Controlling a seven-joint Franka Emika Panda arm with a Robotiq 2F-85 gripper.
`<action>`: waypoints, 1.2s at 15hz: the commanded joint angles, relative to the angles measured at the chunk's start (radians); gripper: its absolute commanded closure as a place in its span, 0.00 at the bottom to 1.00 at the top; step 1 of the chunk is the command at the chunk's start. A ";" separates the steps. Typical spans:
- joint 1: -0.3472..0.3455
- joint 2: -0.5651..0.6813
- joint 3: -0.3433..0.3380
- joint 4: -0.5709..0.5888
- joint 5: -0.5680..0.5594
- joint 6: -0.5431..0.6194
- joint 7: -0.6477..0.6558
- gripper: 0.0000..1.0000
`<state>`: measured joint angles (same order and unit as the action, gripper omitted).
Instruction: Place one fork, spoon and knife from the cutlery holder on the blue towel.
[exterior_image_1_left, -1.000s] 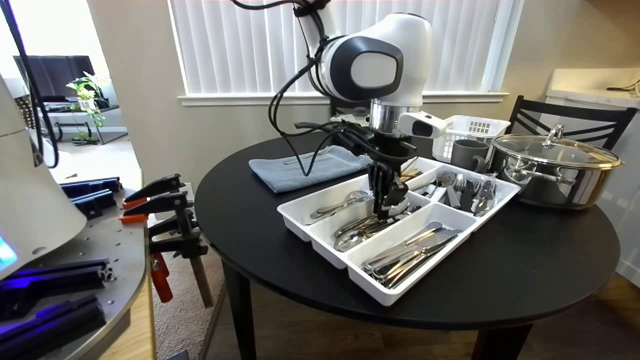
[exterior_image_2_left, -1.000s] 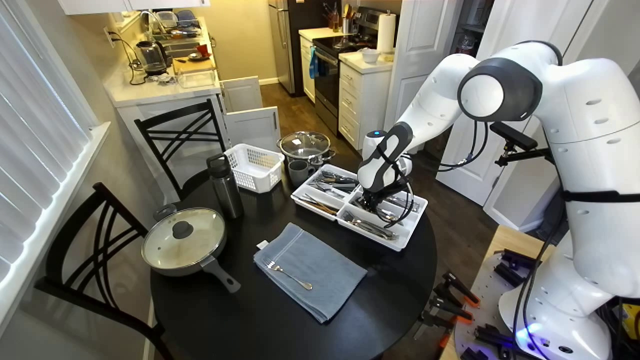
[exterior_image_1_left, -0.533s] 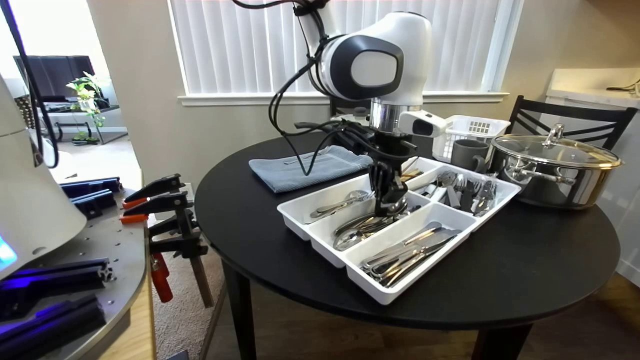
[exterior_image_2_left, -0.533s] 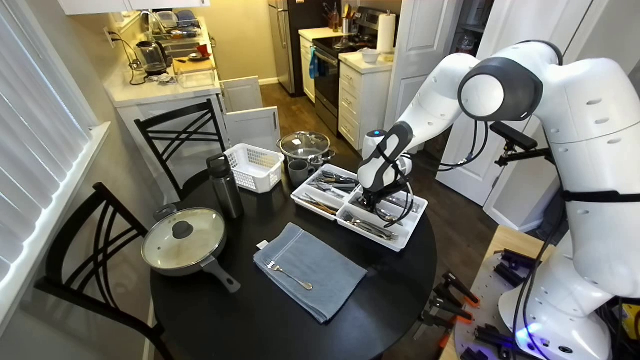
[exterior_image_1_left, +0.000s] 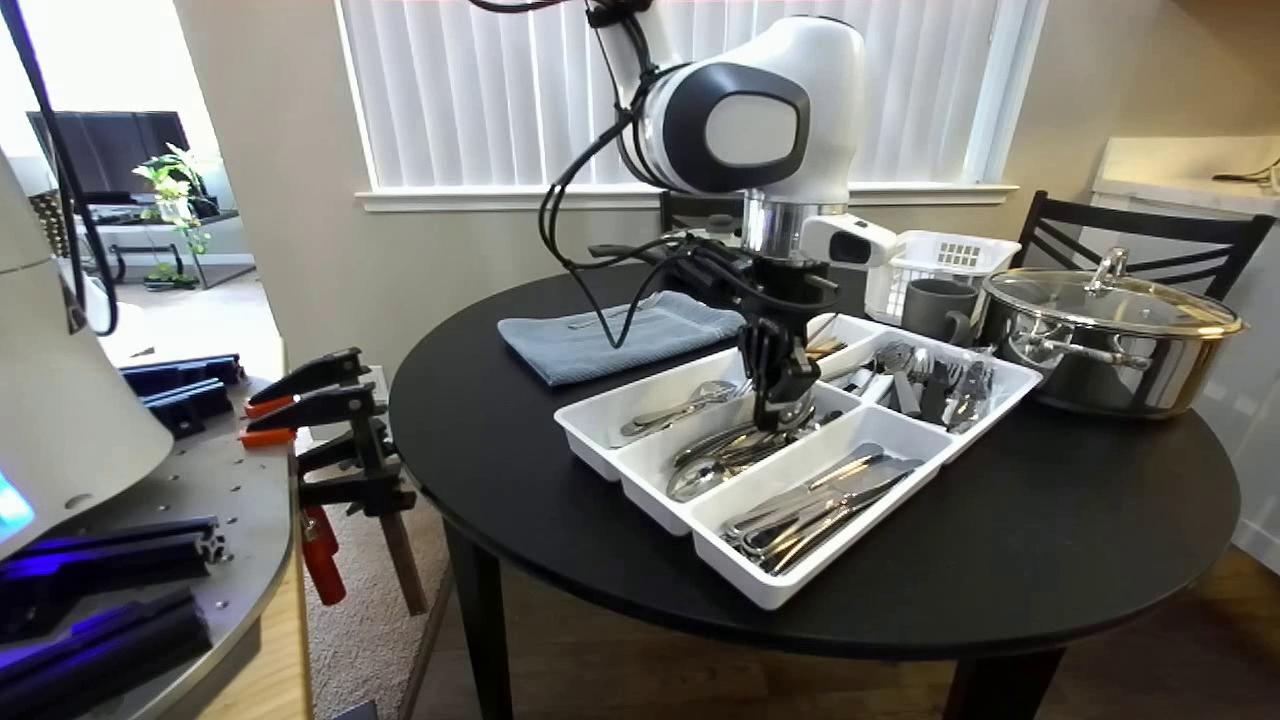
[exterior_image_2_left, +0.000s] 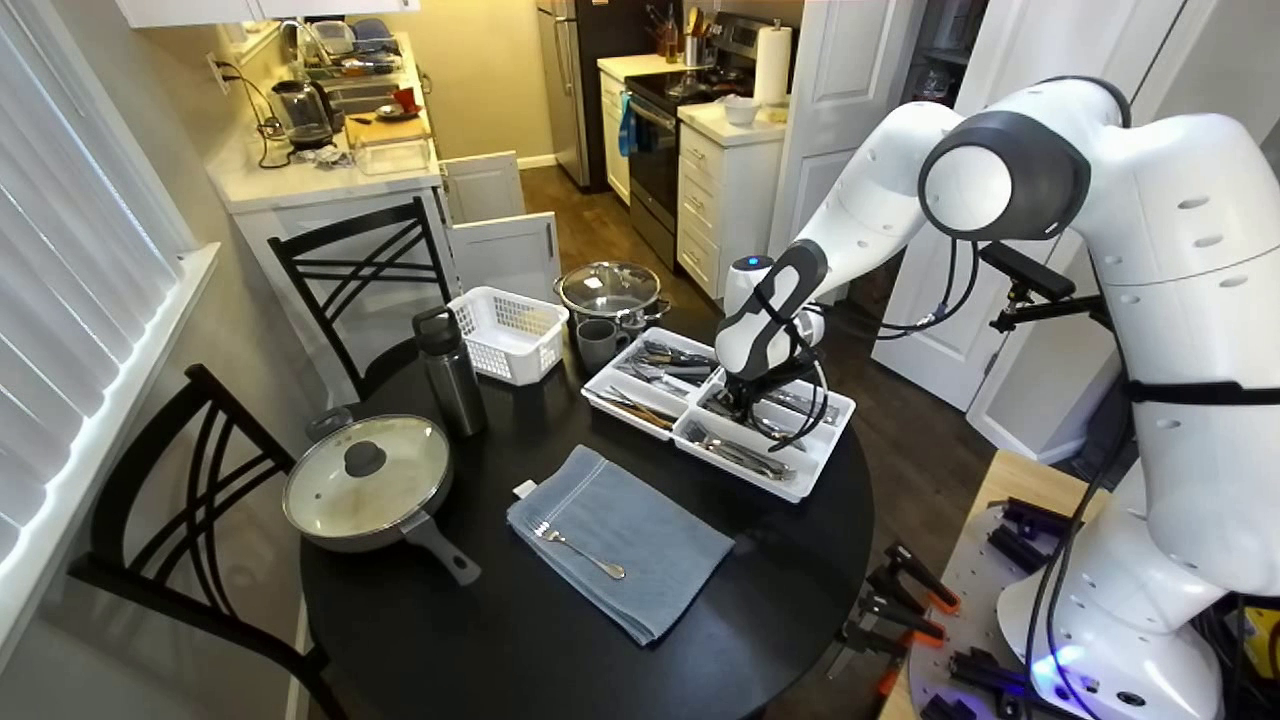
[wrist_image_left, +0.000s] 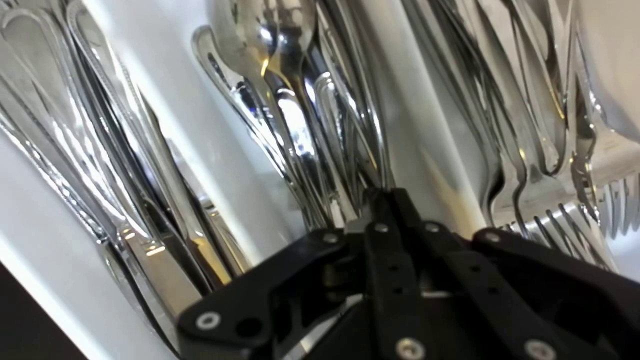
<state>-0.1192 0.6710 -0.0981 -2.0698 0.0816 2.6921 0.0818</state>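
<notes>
The cutlery holder (exterior_image_1_left: 655, 507), a white divided tray, lies on the round black table and also shows in an exterior view (exterior_image_2_left: 806, 484). My gripper (exterior_image_1_left: 768, 418) points down into its middle front compartment, which holds spoons (wrist_image_left: 280, 95). In the wrist view the fingertips (wrist_image_left: 382, 192) are nearly together, shut around the thin edge of a spoon (wrist_image_left: 374, 120) still among the others; its end is hidden between them. Knives (wrist_image_left: 125, 165) and forks (wrist_image_left: 545, 175) lie in the compartments either side. The blue towel (exterior_image_2_left: 650, 530) lies flat with one fork (exterior_image_2_left: 580, 553) on it.
A lidded pan (exterior_image_2_left: 365, 475) and a steel bottle (exterior_image_2_left: 455, 380) stand beyond the towel. A white slotted basket (exterior_image_2_left: 510, 335), a grey mug (exterior_image_1_left: 938, 310) and a steel pot (exterior_image_1_left: 1110, 345) stand behind the tray. Low white dividers (wrist_image_left: 200, 140) flank the gripper.
My gripper has risen slightly in an exterior view. The tray, towel and the fork on it have not moved visibly.
</notes>
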 joint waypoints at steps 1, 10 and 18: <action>0.028 -0.094 -0.030 -0.021 -0.047 -0.104 -0.004 0.99; 0.019 -0.212 0.051 -0.004 -0.034 -0.263 -0.062 0.99; 0.052 -0.156 0.231 0.042 0.229 -0.288 -0.051 0.99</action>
<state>-0.0796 0.4936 0.1006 -2.0531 0.2425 2.4292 0.0617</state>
